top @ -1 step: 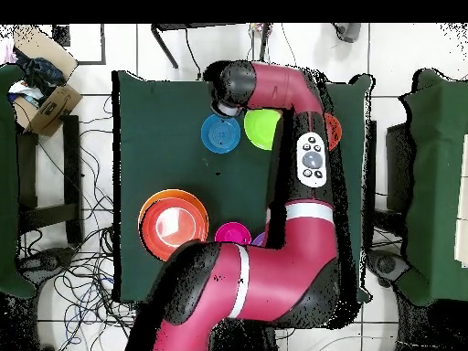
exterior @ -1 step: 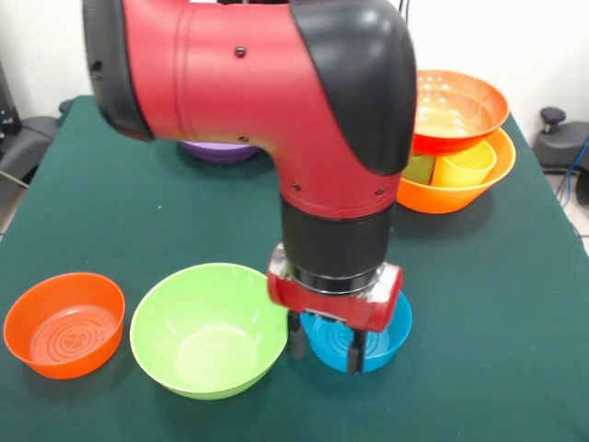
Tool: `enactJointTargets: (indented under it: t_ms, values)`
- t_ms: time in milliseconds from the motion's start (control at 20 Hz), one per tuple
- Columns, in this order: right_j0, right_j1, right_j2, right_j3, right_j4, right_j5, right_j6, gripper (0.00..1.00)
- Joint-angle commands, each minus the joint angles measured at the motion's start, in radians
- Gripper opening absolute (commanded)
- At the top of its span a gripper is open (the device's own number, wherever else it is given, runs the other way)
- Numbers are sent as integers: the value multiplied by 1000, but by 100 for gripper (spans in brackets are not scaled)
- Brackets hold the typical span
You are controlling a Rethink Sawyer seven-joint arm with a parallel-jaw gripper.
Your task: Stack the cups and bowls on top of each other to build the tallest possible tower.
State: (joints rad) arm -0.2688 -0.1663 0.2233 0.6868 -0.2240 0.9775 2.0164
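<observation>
My gripper [exterior @ -1 step: 325, 346] hangs low over the left rim of the small blue bowl [exterior @ -1 step: 379, 337]. It is open: one finger is in front of the bowl and the other beside the lime green bowl [exterior @ -1 step: 207, 330]. From above, the blue bowl [top @ -1 step: 219, 134] and the lime green bowl [top @ -1 step: 260, 128] lie side by side and the arm hides the gripper. A small orange bowl [exterior @ -1 step: 64, 323] sits at the front left. At the back right, the big orange bowl [exterior @ -1 step: 453, 197] holds a yellow cup [exterior @ -1 step: 465, 166] and a green cup [exterior @ -1 step: 419, 169], with the wide red-orange bowl [exterior @ -1 step: 458, 109] resting on them.
A purple bowl [exterior @ -1 step: 219, 151] peeks out behind the arm at the back. From above, a pink bowl [top @ -1 step: 232, 233] lies near the robot's base, beside the orange stack [top @ -1 step: 172, 222]. The green cloth [exterior @ -1 step: 488, 304] covers the table. Chairs and cables surround it.
</observation>
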Motion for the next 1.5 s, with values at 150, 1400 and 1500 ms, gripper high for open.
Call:
enactJointTargets:
  t_ms: [150,1400,1500]
  values:
    - [-16,90,82,-217,-88,209,-363,100]
    - [-13,76,-35,-164,-88,355,-439,100]
    - [-11,75,-37,-136,-82,309,-424,100]
